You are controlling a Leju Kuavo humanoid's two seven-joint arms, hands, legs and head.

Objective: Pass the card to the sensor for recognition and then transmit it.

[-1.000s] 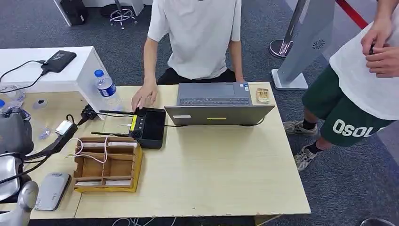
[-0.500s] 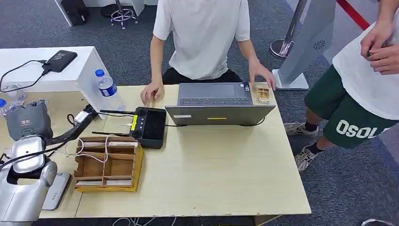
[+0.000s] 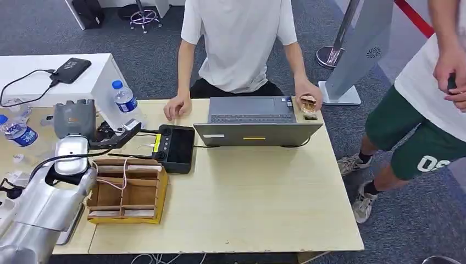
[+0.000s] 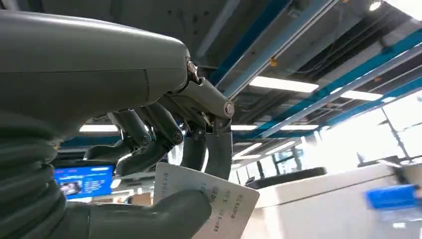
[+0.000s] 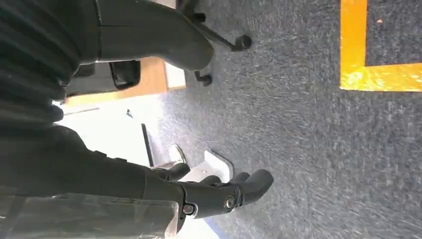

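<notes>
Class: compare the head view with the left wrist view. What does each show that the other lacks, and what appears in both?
Head view alone: the wooden table, the laptop, the black sensor box, the wooden tray and two people. Left wrist view alone: the printed face of the white card pinched between thumb and fingers, with ceiling lights behind. Both: the left hand, raised.
</notes>
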